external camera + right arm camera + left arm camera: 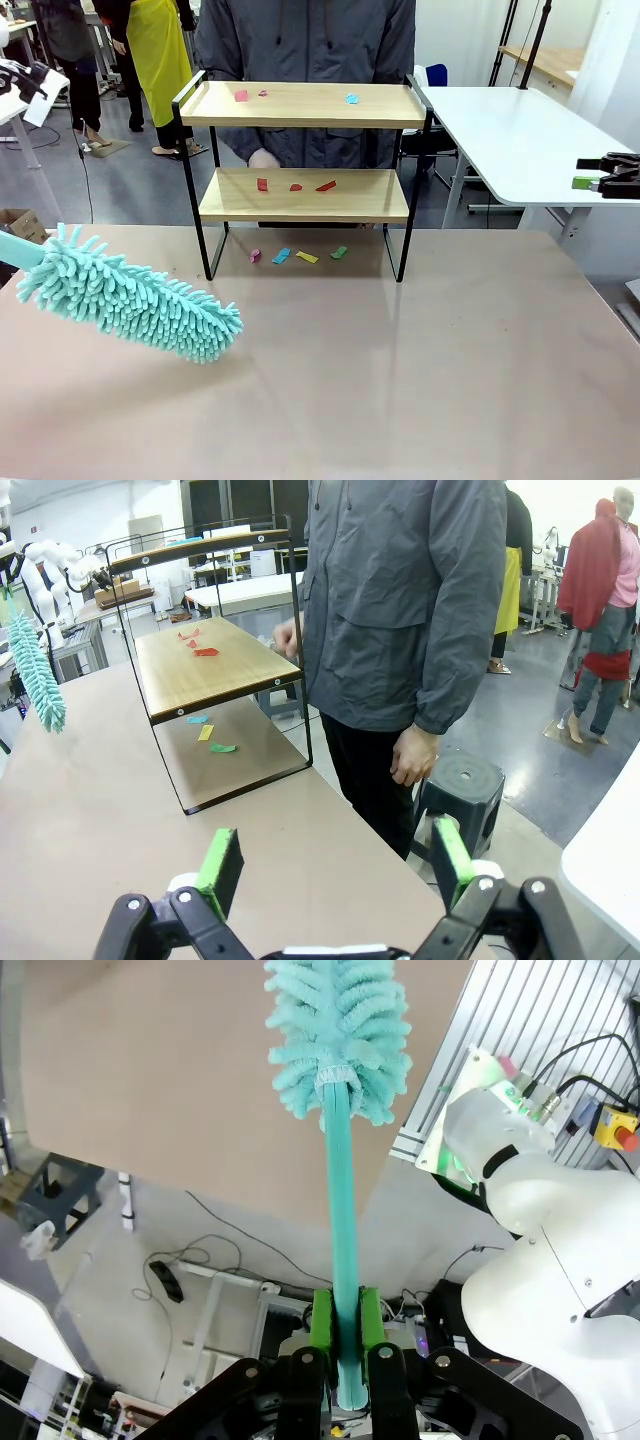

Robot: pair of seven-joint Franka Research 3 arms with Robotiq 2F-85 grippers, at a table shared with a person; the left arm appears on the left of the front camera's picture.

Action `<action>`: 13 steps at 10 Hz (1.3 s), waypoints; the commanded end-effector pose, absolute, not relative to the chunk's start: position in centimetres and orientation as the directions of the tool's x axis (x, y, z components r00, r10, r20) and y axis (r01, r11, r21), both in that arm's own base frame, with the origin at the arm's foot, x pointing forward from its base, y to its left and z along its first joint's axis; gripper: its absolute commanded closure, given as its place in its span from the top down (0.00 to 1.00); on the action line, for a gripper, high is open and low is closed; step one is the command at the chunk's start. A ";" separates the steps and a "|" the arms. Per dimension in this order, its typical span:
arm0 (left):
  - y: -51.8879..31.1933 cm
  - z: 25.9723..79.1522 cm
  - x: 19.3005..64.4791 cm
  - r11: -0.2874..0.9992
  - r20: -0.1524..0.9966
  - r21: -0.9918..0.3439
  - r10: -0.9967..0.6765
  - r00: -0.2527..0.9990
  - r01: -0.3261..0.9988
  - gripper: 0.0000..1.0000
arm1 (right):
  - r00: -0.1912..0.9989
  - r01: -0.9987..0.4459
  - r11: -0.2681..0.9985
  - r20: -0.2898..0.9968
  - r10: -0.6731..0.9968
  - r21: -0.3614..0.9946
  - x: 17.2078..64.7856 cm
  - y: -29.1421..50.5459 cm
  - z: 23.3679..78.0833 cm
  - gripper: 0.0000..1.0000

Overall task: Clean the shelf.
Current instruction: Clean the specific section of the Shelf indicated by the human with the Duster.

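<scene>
The shelf (300,104) stands at the table's far middle, with two light wooden boards in a thin black frame. Small coloured scraps (241,96) lie on its top board, red scraps (326,185) on the lower board, and more scraps (306,257) on the table under it. A teal fluffy duster (130,295) hovers low over the table's left side, well short of the shelf. My left gripper (345,1345) is shut on the duster's handle (342,1210). My right gripper (335,865) is open and holds nothing; it hangs off the table's right edge (592,172). The shelf (205,665) lies ahead to its left.
A person (310,40) in a grey jacket stands just behind the shelf, one hand (263,158) near the lower board. A white table (520,130) stands at the back right. The brown tabletop (400,360) is bare in front of the shelf.
</scene>
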State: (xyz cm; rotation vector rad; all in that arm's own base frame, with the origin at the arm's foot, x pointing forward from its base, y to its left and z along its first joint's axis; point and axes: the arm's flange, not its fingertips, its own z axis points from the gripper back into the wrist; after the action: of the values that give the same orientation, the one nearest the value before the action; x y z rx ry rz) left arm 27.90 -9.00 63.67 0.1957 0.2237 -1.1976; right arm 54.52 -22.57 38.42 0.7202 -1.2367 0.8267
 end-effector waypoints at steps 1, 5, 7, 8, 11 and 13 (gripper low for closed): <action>-9.0 63.8 27.6 0.362 -0.274 0.032 -0.893 0.356 0.932 0.13 | 0.118 -0.853 0.521 0.982 0.146 0.025 54.6 -22.4 38.7 1.00; -9.0 63.8 27.6 0.362 -0.274 0.032 -0.893 0.356 0.932 0.13 | 0.118 -0.853 0.521 0.982 0.146 0.025 54.6 -22.4 38.7 1.00; -9.0 63.8 27.6 0.362 -0.274 0.032 -0.893 0.356 0.932 0.13 | 0.118 -0.853 0.521 0.982 0.146 0.025 54.6 -22.4 38.7 1.00; -9.0 63.8 27.6 0.362 -0.274 0.032 -0.893 0.356 0.932 0.13 | 0.118 -0.853 0.521 0.982 0.146 0.025 54.6 -22.4 38.7 1.00; -9.0 63.8 27.6 0.362 -0.274 0.032 -0.893 0.356 0.932 0.13 | 0.118 -0.853 0.521 0.982 0.146 0.025 54.6 -22.4 38.7 1.00; -9.0 63.8 27.6 0.362 -0.274 0.032 -0.893 0.356 0.932 0.13 | 0.118 -0.853 0.521 0.982 0.146 0.025 54.6 -22.4 38.7 1.00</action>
State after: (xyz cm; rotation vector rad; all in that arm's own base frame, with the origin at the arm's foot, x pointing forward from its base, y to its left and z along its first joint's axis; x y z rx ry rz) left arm 27.89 -8.99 63.67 0.1956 0.2241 -1.1975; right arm 54.52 -22.57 38.42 0.7202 -1.2367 0.8267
